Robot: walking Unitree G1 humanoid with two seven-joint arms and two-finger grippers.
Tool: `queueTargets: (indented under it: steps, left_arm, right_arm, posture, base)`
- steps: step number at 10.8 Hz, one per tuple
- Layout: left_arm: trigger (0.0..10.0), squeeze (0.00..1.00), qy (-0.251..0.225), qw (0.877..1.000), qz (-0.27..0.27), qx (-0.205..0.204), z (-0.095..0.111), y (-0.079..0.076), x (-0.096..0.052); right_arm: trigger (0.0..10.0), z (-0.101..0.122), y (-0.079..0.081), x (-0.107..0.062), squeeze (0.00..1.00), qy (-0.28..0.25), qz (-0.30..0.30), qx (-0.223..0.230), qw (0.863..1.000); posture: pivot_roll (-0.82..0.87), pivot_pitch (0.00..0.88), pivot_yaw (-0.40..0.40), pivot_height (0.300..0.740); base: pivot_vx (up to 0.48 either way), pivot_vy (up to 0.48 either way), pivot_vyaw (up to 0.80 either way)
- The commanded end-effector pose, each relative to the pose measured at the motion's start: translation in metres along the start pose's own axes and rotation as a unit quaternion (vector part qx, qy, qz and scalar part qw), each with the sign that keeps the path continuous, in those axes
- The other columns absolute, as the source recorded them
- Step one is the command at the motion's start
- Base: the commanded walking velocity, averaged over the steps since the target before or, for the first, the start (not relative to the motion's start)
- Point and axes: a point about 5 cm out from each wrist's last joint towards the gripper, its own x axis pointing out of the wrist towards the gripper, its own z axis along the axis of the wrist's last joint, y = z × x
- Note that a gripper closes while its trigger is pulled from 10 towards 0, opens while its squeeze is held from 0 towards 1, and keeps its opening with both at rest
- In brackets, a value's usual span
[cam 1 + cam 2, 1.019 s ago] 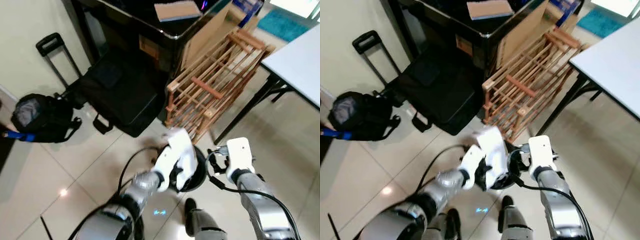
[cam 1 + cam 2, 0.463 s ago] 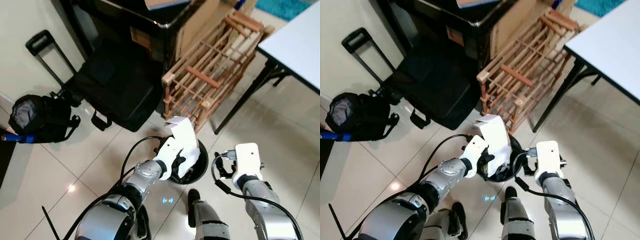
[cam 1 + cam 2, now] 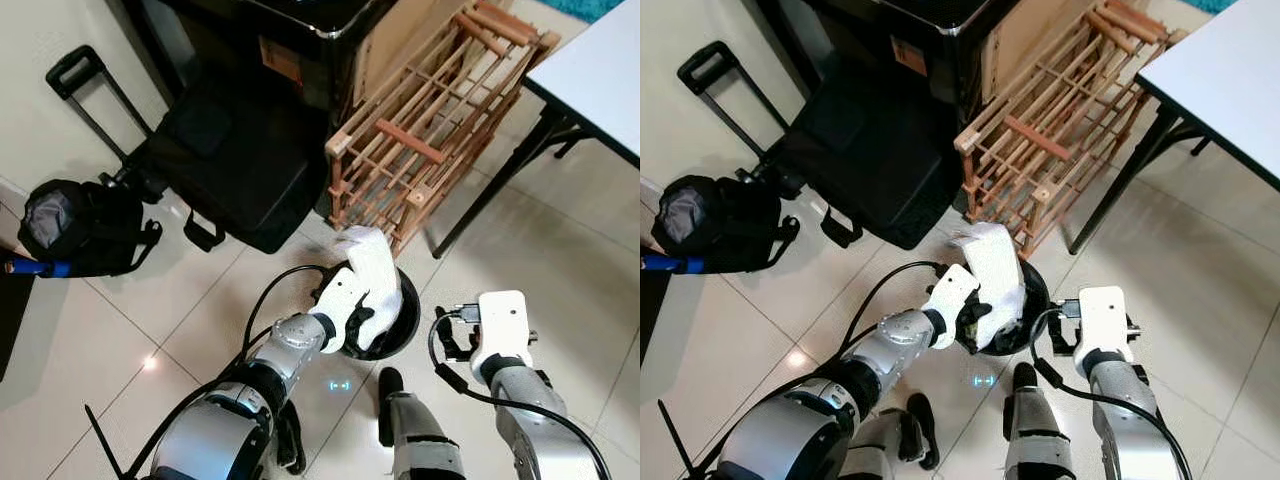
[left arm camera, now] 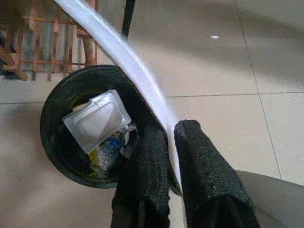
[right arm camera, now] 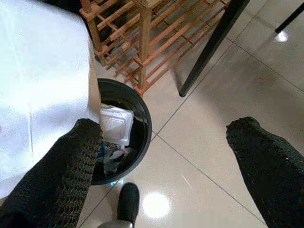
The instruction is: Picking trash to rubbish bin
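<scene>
The black rubbish bin [image 3: 400, 325] stands on the tiled floor [image 3: 90, 330], just in front of the wooden rack [image 3: 430, 120], and everything else can be placed from it. Over the bin's rim, the left gripper [image 4: 171, 156] has its two black fingers pinched tight on a white sheet of trash [image 3: 372, 272] (seen edge-on in the left wrist view, it runs as a thin white band between the fingers). The sheet stands above the bin's opening, its lower part at the rim. Inside the bin lie a clear plastic clamshell container [image 4: 97, 120] and some smaller scraps.

To the right of the bin and a little apart from it, the right gripper [image 5: 171, 166] hangs with its fingers spread wide, holding nothing. Behind the bin, past the rack, a dark cabinet [image 3: 290, 40] stands, and a black suitcase [image 3: 225, 165] lies on the floor to the bin's far left, with a black bag [image 3: 75, 225] beyond it. A white table [image 3: 600, 85] stands to the far right of the bin.
</scene>
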Motion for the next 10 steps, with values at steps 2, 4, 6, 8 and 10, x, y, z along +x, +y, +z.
queueTargets:
  steps: [2, 4, 6, 8, 10]
  left_arm:
    - [10.0, 1.00, -0.027, 0.997, -0.077, 0.000, 0.027, -0.053, 0.023]
    - [10.0, 1.00, -0.026, 0.996, -0.081, -0.001, 0.026, -0.054, 0.023]
    - [10.0, 0.00, -0.031, 0.996, -0.078, 0.008, 0.027, -0.052, 0.022]
    - [10.0, 0.00, -0.058, 0.997, -0.044, -0.019, 0.027, -0.041, 0.018]
    - [10.0, 0.00, -0.086, 0.992, 0.069, -0.054, 0.015, 0.001, 0.001]
  right_arm:
    - [10.0, -0.008, -0.002, -0.007, 0.00, 0.019, -0.009, 0.007, 1.000]
    - [10.0, -0.010, 0.000, -0.008, 0.00, 0.022, -0.007, 0.010, 1.000]
    - [10.0, -0.010, 0.004, -0.006, 0.00, 0.023, -0.003, 0.011, 1.000]
    - [10.0, -0.005, 0.008, 0.004, 0.00, 0.014, 0.003, 0.013, 1.000]
    - [10.0, 0.004, 0.014, 0.021, 0.00, -0.001, 0.016, 0.013, 1.000]
  posture:
    - [-0.29, 0.403, 0.101, 0.740]
    - [-0.29, 0.406, 0.103, 0.740]
    - [-0.27, 0.391, 0.106, 0.740]
    - [-0.24, 0.354, 0.114, 0.740]
    - [-0.20, 0.290, 0.118, 0.740]
  base:
    - [0.000, 0.000, 0.00]
    - [0.000, 0.000, 0.00]
    - [0.000, 0.000, 0.00]
    - [0.000, 0.000, 0.00]
    - [0.000, 0.000, 0.00]
